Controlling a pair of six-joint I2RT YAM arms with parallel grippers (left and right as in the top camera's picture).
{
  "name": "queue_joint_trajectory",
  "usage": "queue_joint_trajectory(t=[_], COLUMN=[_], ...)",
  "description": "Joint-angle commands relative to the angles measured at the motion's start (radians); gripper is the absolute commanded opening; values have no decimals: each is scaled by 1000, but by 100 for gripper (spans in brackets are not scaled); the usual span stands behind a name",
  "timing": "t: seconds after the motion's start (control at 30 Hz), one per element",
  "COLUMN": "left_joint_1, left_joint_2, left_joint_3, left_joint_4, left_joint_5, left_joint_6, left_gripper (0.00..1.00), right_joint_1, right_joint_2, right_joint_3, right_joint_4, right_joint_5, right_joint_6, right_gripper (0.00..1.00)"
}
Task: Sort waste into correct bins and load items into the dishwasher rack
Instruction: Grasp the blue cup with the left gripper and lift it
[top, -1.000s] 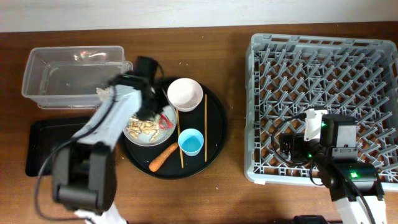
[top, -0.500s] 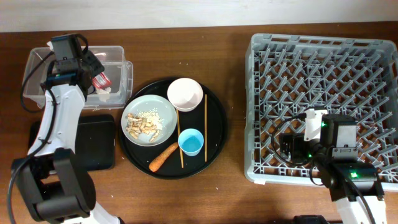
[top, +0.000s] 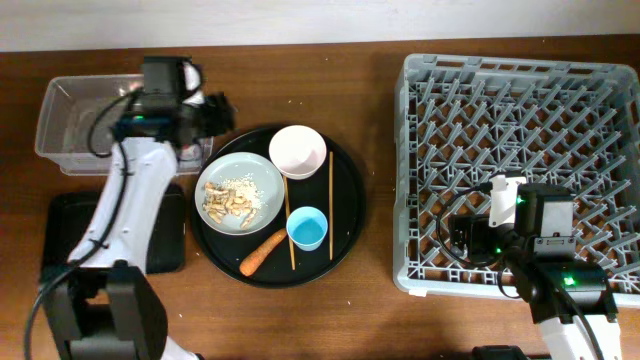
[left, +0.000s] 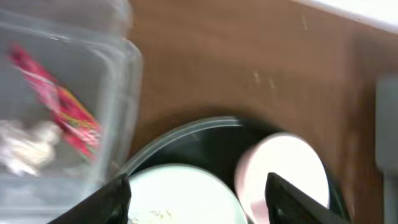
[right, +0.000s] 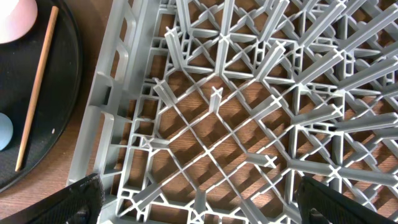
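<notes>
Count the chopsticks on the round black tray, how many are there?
2. The first chopstick lies between the plate and the blue cup. The second chopstick lies on the other side of the cup and bowl, nearer the rack. None look hidden.

We see a clear plastic box (left: 74, 37) with shiny see-through walls, and in it lie a glossy red snack wrapper (left: 62, 109) and a crumpled white paper bit (left: 28, 146) that looks soft and rough. The brown wooden table (top: 378, 120) looks smooth, the thin wooden chopsticks (top: 331, 205) are bare pale wood, and the big round black tray (top: 345, 190) is smooth and shines at its rim. The big grey plastic rack (right: 249, 93) looks dull and matt, the pale grey round plate (top: 255, 170) looks smooth, and the beige food scraps (top: 230, 205) on it look dry and crumbly.
</notes>
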Motion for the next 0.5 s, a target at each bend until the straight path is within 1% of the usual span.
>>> queue_joint_trajectory(t=[0.0,0.07,0.17,0.3,0.37,0.47], left_joint_1=[-90,-132,-160,-178,-223,-333], left_joint_2=[23,23,23,23,23,23], left_joint_3=[11,11,11,8,8,4], left_joint_4=[-155,-320,-472,-540,-559,-571], left_joint_5=[10,4,-28,-20,19,21], left_joint_6=[51,51,51,50,51,51], left_gripper=[70,70,70,66,66,66], right_joint_1=[5,5,5,5,5,5], right_joint_2=[0,0,1,1,1,1], right_joint_3=[17,17,17,17,17,17], right_joint_4=[-1,0,0,-1,-2,-4], right_joint_5=[-6,-6,-6,-6,-6,-6], right_joint_6=[8,8,9,9,9,9], right_gripper=[98,98,98,98,98,98])
